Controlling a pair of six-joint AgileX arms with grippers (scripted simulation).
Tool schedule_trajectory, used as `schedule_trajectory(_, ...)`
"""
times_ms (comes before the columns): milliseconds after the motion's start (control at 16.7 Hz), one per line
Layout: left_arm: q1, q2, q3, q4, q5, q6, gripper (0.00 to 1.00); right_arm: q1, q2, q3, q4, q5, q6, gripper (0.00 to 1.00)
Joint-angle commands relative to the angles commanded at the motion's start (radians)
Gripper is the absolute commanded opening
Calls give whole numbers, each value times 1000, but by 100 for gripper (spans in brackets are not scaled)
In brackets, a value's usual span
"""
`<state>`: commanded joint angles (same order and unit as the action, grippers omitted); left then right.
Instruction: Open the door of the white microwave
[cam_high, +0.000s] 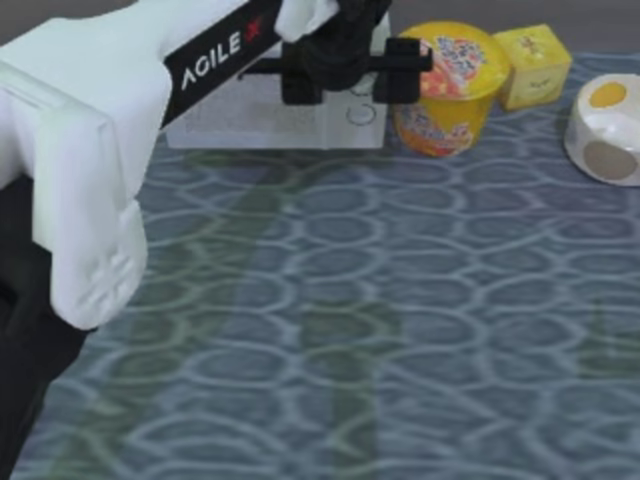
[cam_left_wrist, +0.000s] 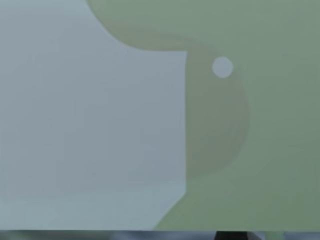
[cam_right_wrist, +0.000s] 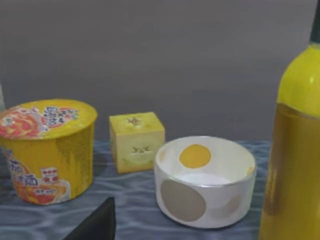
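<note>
Blue patterned cloth (cam_high: 400, 330) covered the table. At the far side, the left gripper (cam_high: 340, 65) hung over the white microwave (cam_high: 275, 115); I cannot tell its grip. Its door (cam_high: 250, 118) looked closed and probably needs pulling next.

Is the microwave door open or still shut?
Shut, it seems: in the top view the door lies flat across the microwave front. The left gripper hides its top edge.

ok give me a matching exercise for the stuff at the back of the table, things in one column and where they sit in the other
Things:
1. white microwave
2. noodle cup
3. yellow cube
4. white round bowl

Places, in the top view:
A. at the table's right edge
B. under the left end effector
C. touching the microwave's right side
D. between cup and bowl

Pairs: 1-B, 2-C, 3-D, 4-A
</note>
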<state>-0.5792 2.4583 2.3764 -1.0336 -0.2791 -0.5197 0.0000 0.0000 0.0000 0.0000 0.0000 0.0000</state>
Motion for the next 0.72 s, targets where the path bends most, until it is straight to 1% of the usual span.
schedule_trajectory(60,0,0,0,0,0,0,0,0,0,0,0,0,0,100)
schedule_trajectory(120,-33,-4,-28,5,22,-9,0,0,0,0,0,0,0,100)
schedule_trajectory(180,-33,-7,-31,7,21,-9,0,0,0,0,0,0,0,100)
schedule_trajectory(540,-30,-114,-209,80,-9,-24,0,0,0,0,0,0,0,100)
schedule_trajectory(720,-30,-141,-247,98,-15,-29,0,0,0,0,0,0,0,100)
